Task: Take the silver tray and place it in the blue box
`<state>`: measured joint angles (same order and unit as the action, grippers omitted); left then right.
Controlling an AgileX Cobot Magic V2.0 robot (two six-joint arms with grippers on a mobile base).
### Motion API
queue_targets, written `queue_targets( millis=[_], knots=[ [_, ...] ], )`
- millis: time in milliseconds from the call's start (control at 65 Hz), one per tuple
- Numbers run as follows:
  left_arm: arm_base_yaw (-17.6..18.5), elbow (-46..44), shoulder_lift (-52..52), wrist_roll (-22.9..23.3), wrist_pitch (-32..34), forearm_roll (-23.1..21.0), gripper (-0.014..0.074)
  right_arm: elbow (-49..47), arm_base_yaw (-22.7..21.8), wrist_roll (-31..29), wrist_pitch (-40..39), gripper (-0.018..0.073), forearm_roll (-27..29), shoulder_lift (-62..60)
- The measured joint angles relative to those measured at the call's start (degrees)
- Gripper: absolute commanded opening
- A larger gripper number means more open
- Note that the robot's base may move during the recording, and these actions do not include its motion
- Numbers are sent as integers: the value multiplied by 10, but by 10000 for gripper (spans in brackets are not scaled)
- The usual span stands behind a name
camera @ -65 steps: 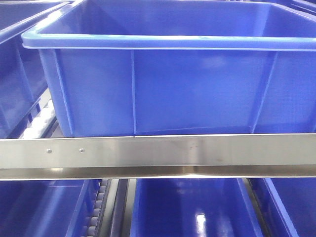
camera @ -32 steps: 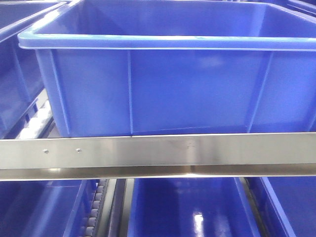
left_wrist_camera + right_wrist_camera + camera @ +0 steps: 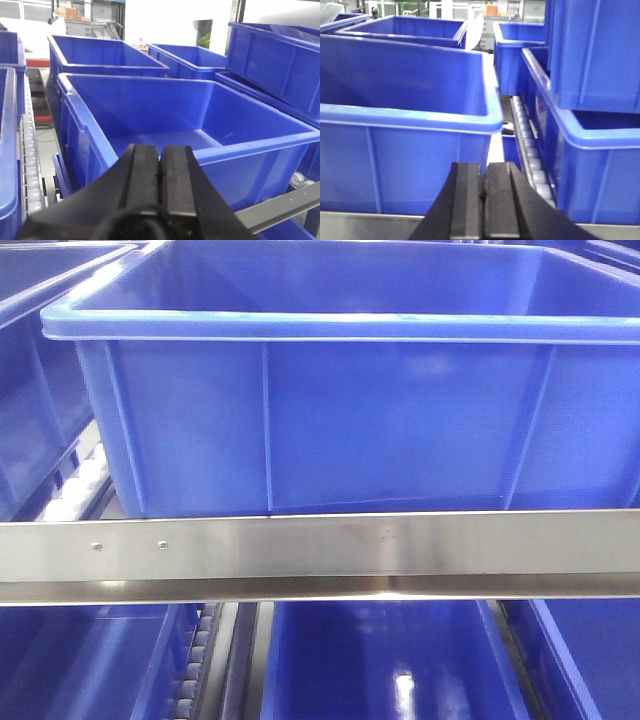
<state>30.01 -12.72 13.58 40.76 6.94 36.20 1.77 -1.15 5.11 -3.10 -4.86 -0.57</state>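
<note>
- The left gripper has its two black fingers pressed flat together with nothing between them; the right gripper is closed the same way, also empty-handed.
- Against the front view of half a second ago, the blue box sits a touch further right in the picture, its near left corner having shifted slightly; it lies between where it showed a second ago and half a second ago. The steel rail crossing the lower part of that view looks the same, two small screws near its left end.
- From the left wrist, the blue box lies just ahead of and below the closed fingers, its open inside bare down to the floor.
- From the right wrist, the same box's near wall stands ahead and to the left of the fingers, with a roller track running away on the right between crates.
- No silver tray shows in any view, so I cannot tell where it is.
- More blue crates stand behind and beside.
</note>
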Motion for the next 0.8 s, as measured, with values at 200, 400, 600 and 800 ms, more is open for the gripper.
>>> queue_targets(
  millis=[200,400,600,800],
  knots=[
    [0,0,0,0,0,0,-93,0,7,0,1,55,1,0],
    [0,0,0,0,0,0,-93,0,7,0,3,55,1,0],
    [0,0,0,0,0,0,-93,0,7,0,3,55,1,0],
    [0,0,0,0,0,0,-93,0,7,0,4,55,1,0]
  ],
)
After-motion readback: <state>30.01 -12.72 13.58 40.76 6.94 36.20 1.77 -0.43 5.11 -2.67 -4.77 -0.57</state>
